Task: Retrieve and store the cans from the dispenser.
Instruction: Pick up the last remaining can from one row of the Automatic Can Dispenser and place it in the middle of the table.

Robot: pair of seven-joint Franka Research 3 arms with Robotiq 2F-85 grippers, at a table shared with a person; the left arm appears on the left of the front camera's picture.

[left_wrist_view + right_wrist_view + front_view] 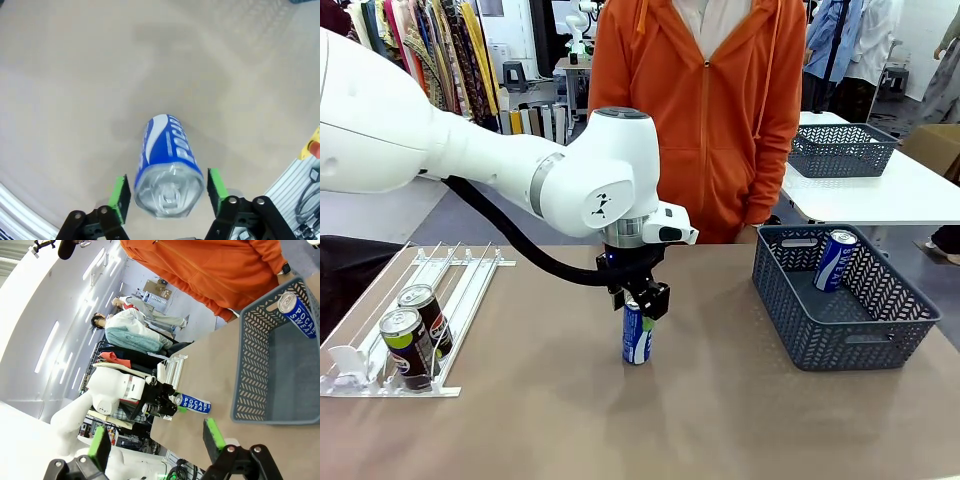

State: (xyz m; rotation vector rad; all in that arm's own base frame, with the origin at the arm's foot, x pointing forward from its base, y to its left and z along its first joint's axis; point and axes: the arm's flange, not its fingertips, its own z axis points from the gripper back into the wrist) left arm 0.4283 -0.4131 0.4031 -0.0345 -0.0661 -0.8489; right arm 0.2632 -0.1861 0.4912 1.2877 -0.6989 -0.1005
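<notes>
Beige counter (720,420), front view: basket (840,345) holds one stored can (836,260); standing can (638,338) well left of basket, left gripper (638,303) over its top; dispenser (350,365) farthest left of basket, two dark cans (412,345) inside.
Left wrist view: pads (120,192) flank standing can (167,165), slim gaps both sides, grip released.
Right wrist view: right gripper (156,440) spread wide, empty, facing left arm.
Judgement: one can stored, one midway, two not yet retrieved.

Same can (638,335) in all views
</notes>
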